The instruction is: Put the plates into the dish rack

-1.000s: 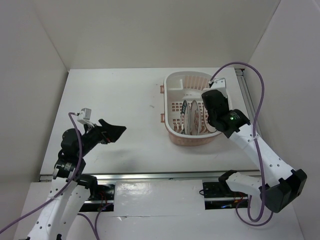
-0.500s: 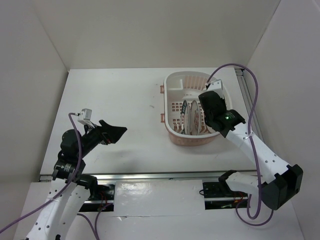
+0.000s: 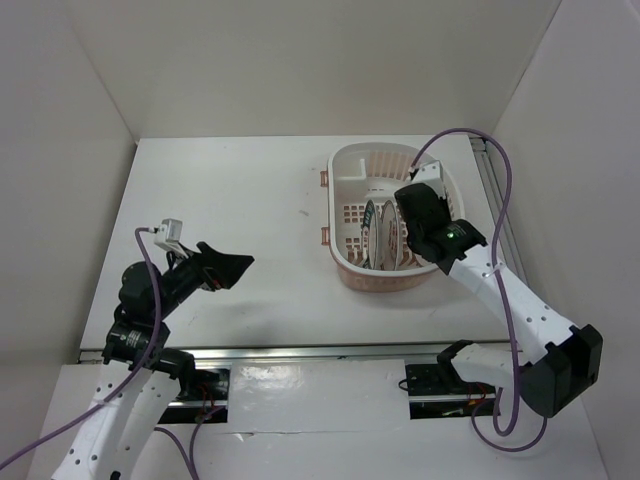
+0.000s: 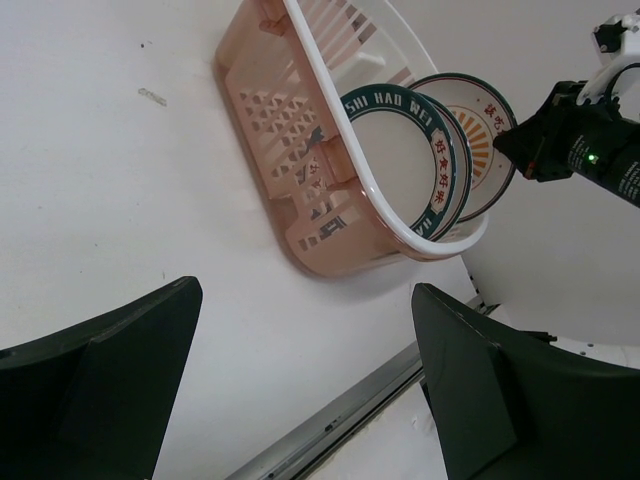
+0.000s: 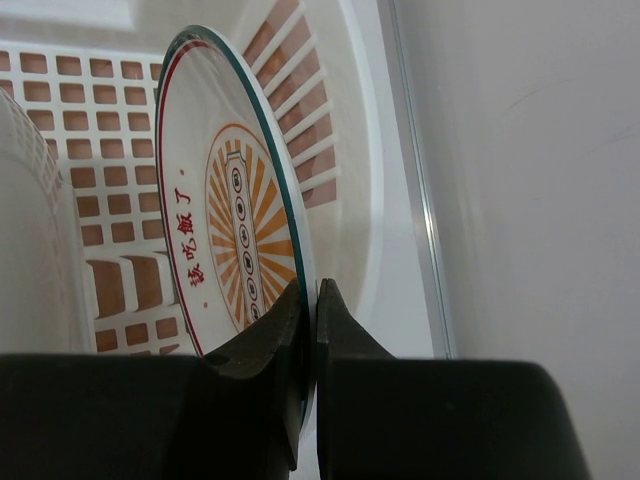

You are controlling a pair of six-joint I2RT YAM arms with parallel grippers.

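Observation:
The pale pink dish rack [image 3: 345, 160] stands at the back right of the table. Three plates stand on edge inside it. The plate with the dark blue-green rim [image 4: 400, 160] is on the left [image 3: 370, 230]. Next to it is another plate, then the plate with the orange sunburst centre [image 5: 245, 230], also seen from above [image 3: 388, 240]. My right gripper [image 5: 310, 290] is shut on the sunburst plate's rim and holds it upright in the rack [image 5: 330, 130]. My left gripper [image 4: 305, 290] is open and empty above the table at the left [image 3: 235, 265]. I see no fourth plate.
The rack [image 4: 270, 110] sits close to the right wall and a metal rail [image 3: 490, 190] along the table's right side. A metal strip [image 3: 300, 350] runs along the near table edge. White walls enclose the table on three sides.
My right gripper has shifted slightly left with the sunburst plate, closer to the other plates in the rack. The left arm has barely moved.

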